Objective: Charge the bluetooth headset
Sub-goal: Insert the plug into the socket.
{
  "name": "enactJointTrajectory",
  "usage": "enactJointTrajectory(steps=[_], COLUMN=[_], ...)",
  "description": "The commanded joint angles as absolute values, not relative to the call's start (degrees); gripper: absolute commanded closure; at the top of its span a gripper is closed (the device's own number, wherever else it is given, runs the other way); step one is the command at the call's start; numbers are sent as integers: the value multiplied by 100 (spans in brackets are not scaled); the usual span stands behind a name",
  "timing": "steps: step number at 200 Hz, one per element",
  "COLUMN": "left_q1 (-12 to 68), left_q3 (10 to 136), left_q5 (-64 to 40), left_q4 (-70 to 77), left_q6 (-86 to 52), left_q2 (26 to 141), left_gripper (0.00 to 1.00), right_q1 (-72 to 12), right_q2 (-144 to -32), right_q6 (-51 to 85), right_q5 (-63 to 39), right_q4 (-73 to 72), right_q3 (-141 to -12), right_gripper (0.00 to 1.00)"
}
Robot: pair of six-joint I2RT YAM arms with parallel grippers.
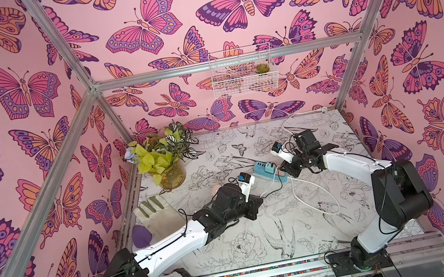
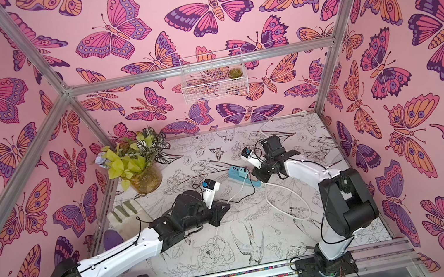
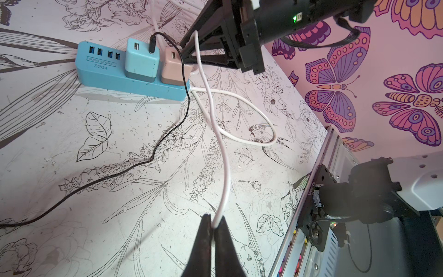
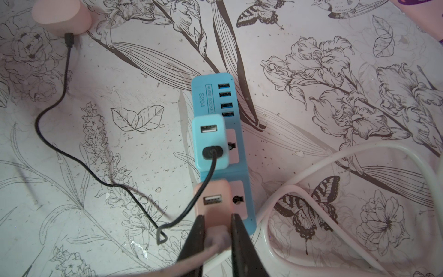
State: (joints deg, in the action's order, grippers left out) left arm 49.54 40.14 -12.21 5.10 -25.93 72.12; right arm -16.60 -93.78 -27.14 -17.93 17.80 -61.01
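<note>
The bluetooth headset shows as a pink rounded case [image 4: 60, 15] on the table; the small plug of a black cable [image 4: 48, 129] meets its edge. That cable runs to a light blue adapter [image 4: 209, 141] on the blue power strip [image 4: 215, 96]. A pink adapter [image 4: 213, 199] sits beside it with its USB port empty. My right gripper [image 4: 217, 237] is shut on the plug of a thin white cable [image 3: 224, 167], just off the pink adapter. My left gripper [image 3: 214, 224] is shut on the same white cable further along, above the table.
A glass vase of leaves [image 1: 170, 176] stands at the back left, with a pale glove [image 1: 157, 218] and a purple object [image 1: 141, 235] nearer. The strip's thick white cord [image 1: 310, 191] loops right of the strip. A wire basket [image 1: 243, 72] hangs on the back wall.
</note>
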Motion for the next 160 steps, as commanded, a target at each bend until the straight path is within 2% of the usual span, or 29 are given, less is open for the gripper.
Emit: enactJointTrajectory(steps=[1,160], left_q1=[4975,4974], left_q3=[4037,4292], left_q5=[-1369,-1460], left_q4=[593,668], left_q6=[-2505,-2488], left_q2=[7225,7576], left_gripper=[100,100], right_q1=[-1622,-1747], right_q2=[-9711,-10000], right_q6=[-2628,-2359], right_q5=[-1028,-422], right_q4=[2455,2804], right_q3=[-5897,-5898], right_gripper=[79,79])
